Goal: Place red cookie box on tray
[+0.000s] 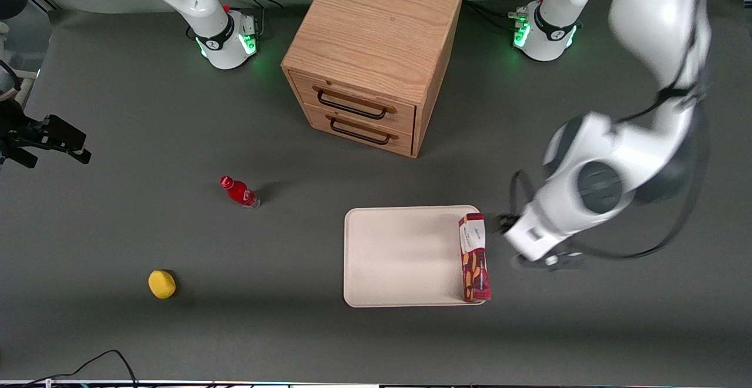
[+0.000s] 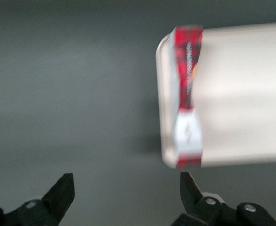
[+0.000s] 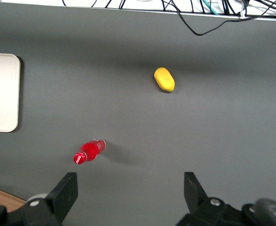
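Gripper (image 2: 124,190) hanging over bare table (image 1: 117,111) just off tray's edge at working arm's end, fingers (image 2: 62,188) spread apart, holding nothing. Wooden cabinet (image 1: 376,41) standing farther from front camera than tray (image 1: 399,253). Red cookie box (image 1: 474,257) lying along that same tray edge, white end panel pointing toward cabinet.

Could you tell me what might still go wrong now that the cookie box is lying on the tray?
The red cookie box lies along the very edge of the tray, on the rim toward the working arm, so a small nudge might tip it off. The gripper, open and empty, hangs close beside that edge; a careless retreat could brush the box. The box may also rest partly on the raised rim, leaving it unsteady, though this is hard to tell.
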